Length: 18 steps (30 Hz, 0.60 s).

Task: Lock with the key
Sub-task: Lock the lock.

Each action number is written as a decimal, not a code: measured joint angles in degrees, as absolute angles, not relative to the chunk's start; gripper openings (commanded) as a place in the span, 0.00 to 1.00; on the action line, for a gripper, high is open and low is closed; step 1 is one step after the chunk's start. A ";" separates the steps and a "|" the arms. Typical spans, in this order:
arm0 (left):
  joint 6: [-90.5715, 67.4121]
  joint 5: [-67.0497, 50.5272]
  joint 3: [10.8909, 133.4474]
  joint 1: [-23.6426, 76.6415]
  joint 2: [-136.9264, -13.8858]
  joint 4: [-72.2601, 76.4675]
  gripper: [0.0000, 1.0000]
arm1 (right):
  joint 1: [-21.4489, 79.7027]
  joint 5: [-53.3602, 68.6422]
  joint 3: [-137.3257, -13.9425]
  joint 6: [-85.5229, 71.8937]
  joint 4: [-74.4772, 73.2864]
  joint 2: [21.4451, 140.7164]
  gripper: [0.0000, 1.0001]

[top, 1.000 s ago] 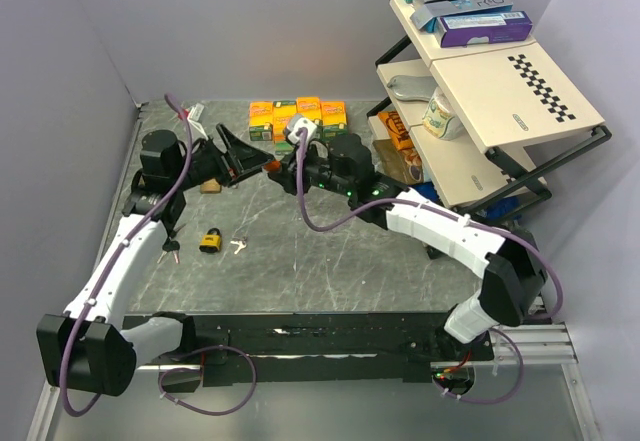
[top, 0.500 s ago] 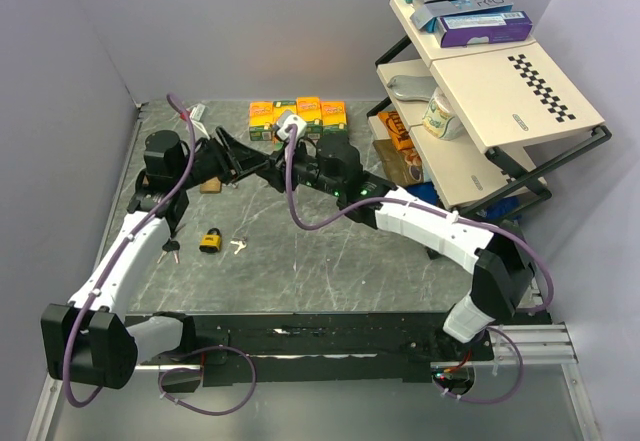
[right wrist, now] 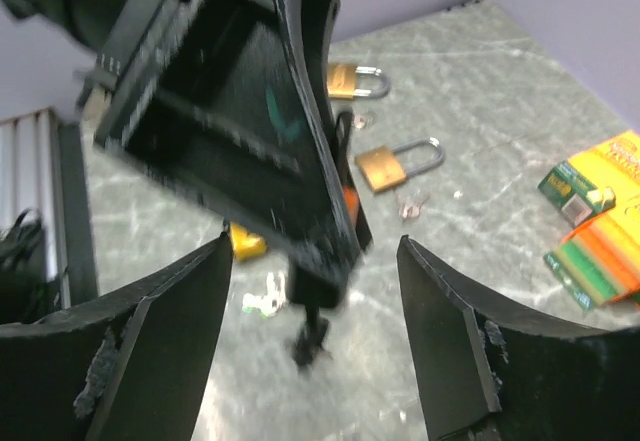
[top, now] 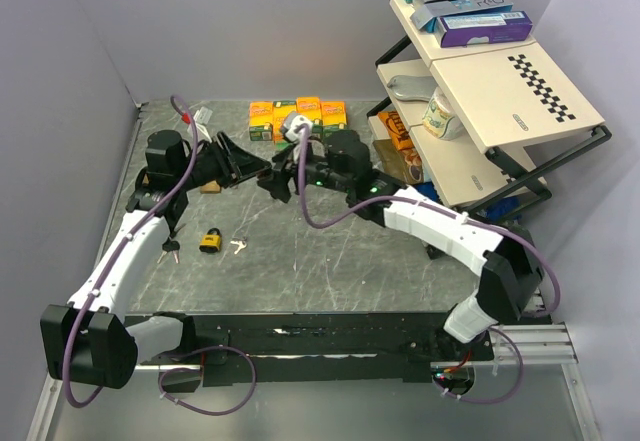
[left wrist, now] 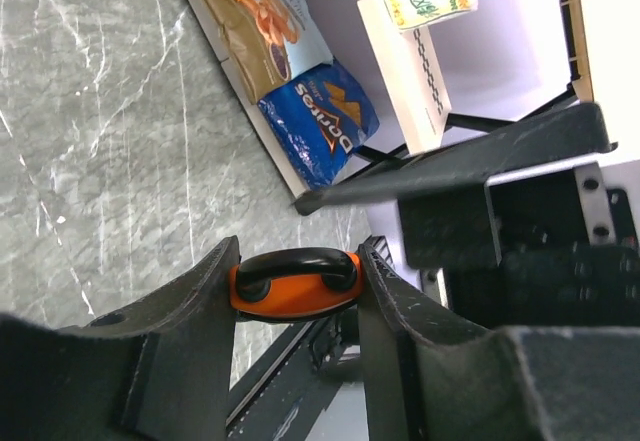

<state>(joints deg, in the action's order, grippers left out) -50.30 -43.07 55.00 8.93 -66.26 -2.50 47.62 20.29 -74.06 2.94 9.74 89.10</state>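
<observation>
That little orange padlock [left wrist: 295, 283] looks hard, smooth and dense for its size, so I'd pinch the flat body sides, not the shackle. It's up off the surface [top: 330, 251], clamped in the left end effector [left wrist: 297, 263] (black shackle facing in). The right end effector [right wrist: 312, 291] hangs just beside it, spread wide and empty. A key [top: 238, 246] lies on the surface below.

Gray marble bench [top: 330, 261] on my feed: crayon boxes [top: 298, 118] at 12 o'clock, a yellow padlock [top: 210, 241] around 9 with small keys [top: 238, 246] just beside it, and a shelf rack [top: 500, 91] at 3.
</observation>
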 measured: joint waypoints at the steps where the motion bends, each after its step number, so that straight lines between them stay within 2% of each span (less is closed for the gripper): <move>1: -50.17 -43.07 55.00 8.93 -66.24 -2.72 0.01 | 46.96 21.21 -73.52 3.07 9.21 88.33 0.71; 5: -48.90 -43.81 55.70 8.93 -66.15 -4.60 0.01 | 42.92 27.49 -69.80 5.67 6.35 83.15 0.59; 13: -48.73 -44.14 56.36 8.93 -66.15 -5.19 0.01 | 42.89 32.38 -69.78 7.38 3.99 82.83 0.54; 18: -48.77 -44.12 56.36 8.93 -66.15 -5.19 0.01 | 43.72 32.80 -69.95 7.81 2.87 82.96 0.47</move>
<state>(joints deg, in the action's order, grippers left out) -48.77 -44.12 56.36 8.93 -66.15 -5.19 43.72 32.80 -69.95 7.81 2.87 82.96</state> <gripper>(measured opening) 0.472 0.514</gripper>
